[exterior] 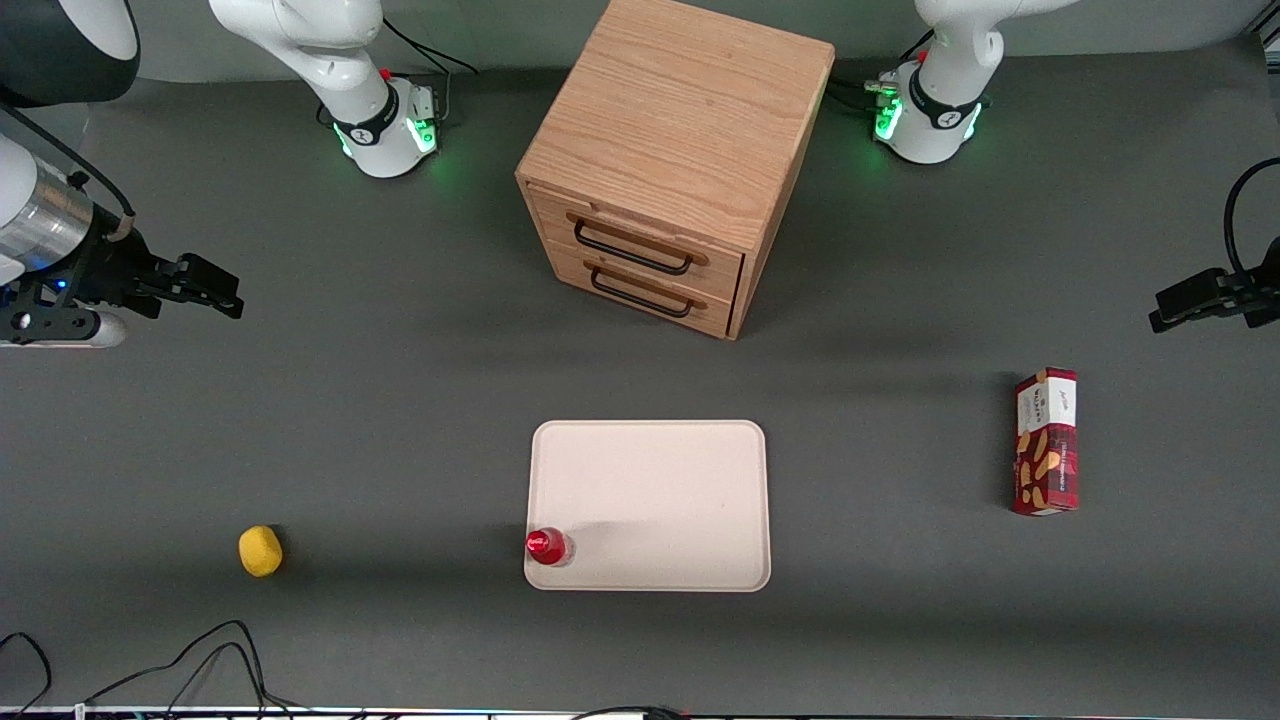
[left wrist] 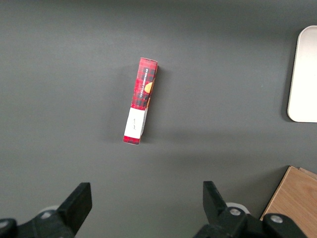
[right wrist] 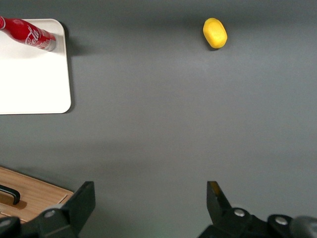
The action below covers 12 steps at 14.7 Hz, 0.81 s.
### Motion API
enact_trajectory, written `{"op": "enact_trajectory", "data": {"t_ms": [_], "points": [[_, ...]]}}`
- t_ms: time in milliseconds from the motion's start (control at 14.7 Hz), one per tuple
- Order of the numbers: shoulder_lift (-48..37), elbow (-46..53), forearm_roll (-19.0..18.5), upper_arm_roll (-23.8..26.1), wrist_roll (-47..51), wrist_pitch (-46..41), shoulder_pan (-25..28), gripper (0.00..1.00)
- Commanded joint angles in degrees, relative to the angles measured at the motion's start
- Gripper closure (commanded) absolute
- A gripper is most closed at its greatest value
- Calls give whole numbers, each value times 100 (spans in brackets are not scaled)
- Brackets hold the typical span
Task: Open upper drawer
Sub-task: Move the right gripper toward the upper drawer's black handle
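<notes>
Right now I'm holding the gripper [exterior: 225, 297] spread wide, well apart from the upper drawer [exterior: 640, 238]; I'm pointing the fingers straight down at the table.

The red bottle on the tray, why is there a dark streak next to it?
In the front view that's the shadow of the red bottle on the cream tray; the right wrist view shows the open black gripper over bare table.

front: high, looking down on table [exterior: 400, 400] | wrists: down, closer | shared: tray [exterior: 650, 480], cabinet [exterior: 680, 130]
</notes>
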Motion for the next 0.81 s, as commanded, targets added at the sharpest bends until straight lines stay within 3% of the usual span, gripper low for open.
{"op": "enact_trajectory", "data": {"t_ms": [0,407,747], "points": [[-158,-167,41,23,45,91,-52,0],[9,281,41,120,54,3,114,0],[105,544,-12,164,80,-6,1308,0]]}}
